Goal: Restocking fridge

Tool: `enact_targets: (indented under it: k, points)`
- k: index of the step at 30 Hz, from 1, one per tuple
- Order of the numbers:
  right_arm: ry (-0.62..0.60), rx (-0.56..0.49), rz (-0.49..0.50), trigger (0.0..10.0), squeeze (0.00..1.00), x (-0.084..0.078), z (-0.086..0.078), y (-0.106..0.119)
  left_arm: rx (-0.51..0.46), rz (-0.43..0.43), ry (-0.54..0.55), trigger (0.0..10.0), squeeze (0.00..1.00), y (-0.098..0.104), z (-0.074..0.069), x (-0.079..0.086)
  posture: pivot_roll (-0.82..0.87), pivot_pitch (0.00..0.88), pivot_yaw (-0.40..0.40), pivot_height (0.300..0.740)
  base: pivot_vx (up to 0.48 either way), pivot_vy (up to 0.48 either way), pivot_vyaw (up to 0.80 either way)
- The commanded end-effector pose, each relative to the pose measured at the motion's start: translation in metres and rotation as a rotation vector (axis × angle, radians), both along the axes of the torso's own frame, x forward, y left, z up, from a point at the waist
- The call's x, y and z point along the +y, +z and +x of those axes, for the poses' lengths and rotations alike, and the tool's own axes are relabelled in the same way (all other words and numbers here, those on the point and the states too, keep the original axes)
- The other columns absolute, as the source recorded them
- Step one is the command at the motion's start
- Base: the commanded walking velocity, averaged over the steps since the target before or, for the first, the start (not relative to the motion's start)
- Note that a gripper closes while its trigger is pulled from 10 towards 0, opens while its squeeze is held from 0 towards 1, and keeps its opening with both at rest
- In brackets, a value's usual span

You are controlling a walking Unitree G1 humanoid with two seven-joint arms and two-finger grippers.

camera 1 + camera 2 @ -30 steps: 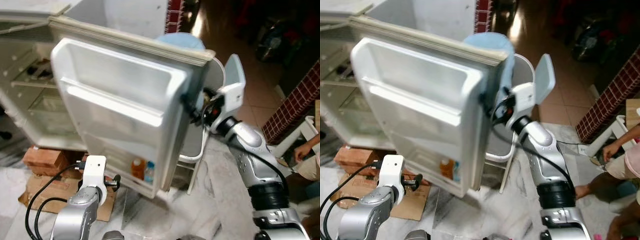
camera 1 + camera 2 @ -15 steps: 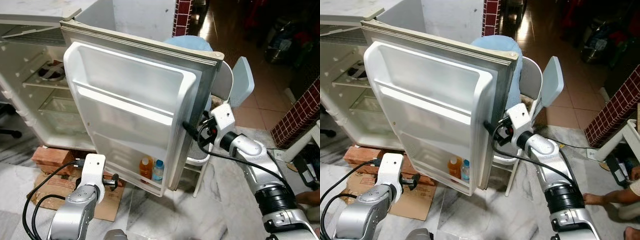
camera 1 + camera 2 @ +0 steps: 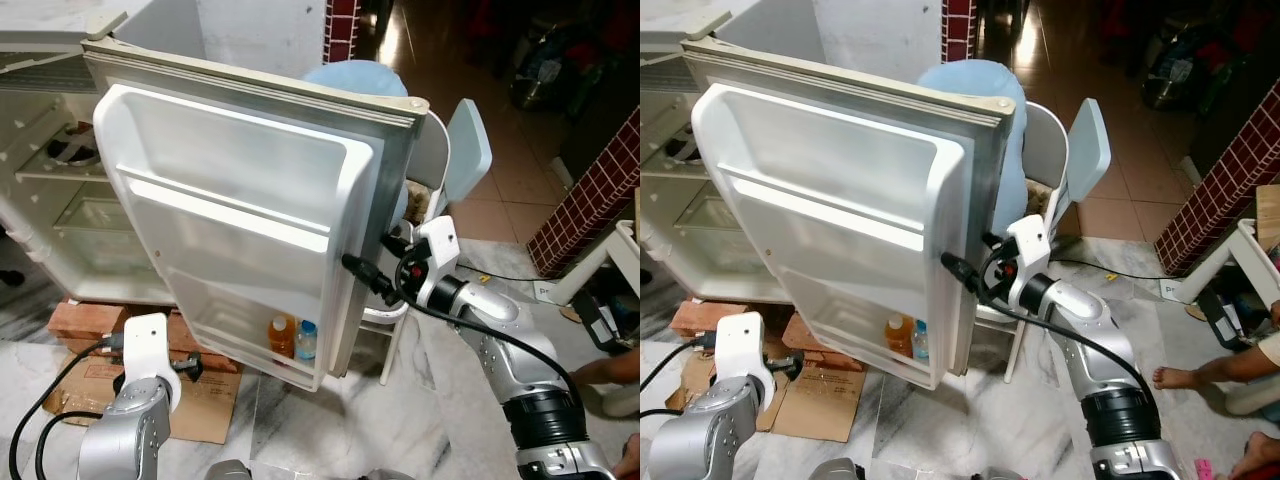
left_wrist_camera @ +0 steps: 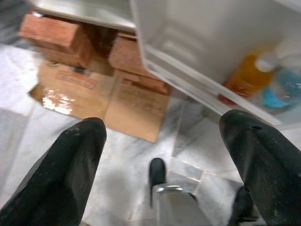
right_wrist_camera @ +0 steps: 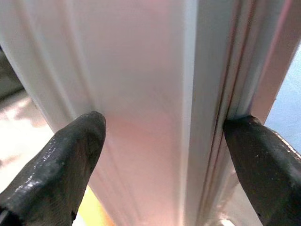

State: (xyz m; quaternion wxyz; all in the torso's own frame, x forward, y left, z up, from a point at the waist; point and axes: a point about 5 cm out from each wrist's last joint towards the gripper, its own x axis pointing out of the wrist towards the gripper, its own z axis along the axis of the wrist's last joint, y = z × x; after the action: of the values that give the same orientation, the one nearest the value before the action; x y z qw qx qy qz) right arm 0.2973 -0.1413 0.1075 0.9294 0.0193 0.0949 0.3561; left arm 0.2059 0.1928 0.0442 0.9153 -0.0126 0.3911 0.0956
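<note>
The white fridge door stands swung open, its inner liner facing me. An orange bottle and a blue-labelled bottle stand side by side in its bottom shelf. My right gripper is at the door's free edge, about mid-height. It is open, with one finger on the inner liner and the other finger on the outer side by the seal. My left gripper hangs low in front of the door's bottom shelf, open and holding nothing. The orange bottle lies beyond it.
The fridge cabinet stands at the left on red bricks, with flattened cardboard on the marble floor. A white chair with a light-blue cover stands behind the door. A person's foot is at the right.
My right gripper has slid down the door's free edge from near its top to mid-height. The left arm has drifted left. The camera shifted.
</note>
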Motion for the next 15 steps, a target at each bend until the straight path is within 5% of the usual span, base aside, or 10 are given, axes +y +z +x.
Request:
enact_targets:
  k: [1, 7, 15]
  points:
    - [0.096, -0.077, 0.013, 10.0, 0.00, 0.023, 0.001, 0.013, -0.013, 0.017, -0.016, 10.0, 0.00, 0.004, 0.002, -0.001, 0.09, 0.000, -0.039, 0.740, 0.000, 0.000, 0.80]
    - [0.109, -0.032, -0.018, 10.0, 0.00, 0.017, -0.005, 0.006, 0.015, 0.024, -0.248, 10.0, 0.00, 0.004, 0.001, -0.018, 0.08, 0.000, -0.030, 0.740, 0.000, 0.000, 0.80]
    - [0.269, 0.010, -0.028, 10.0, 0.00, 0.015, -0.021, 0.001, 0.022, 0.074, -0.366, 10.0, 0.00, 0.003, 0.000, -0.021, 0.08, 0.000, -0.024, 0.740, 0.000, 0.000, 0.80]
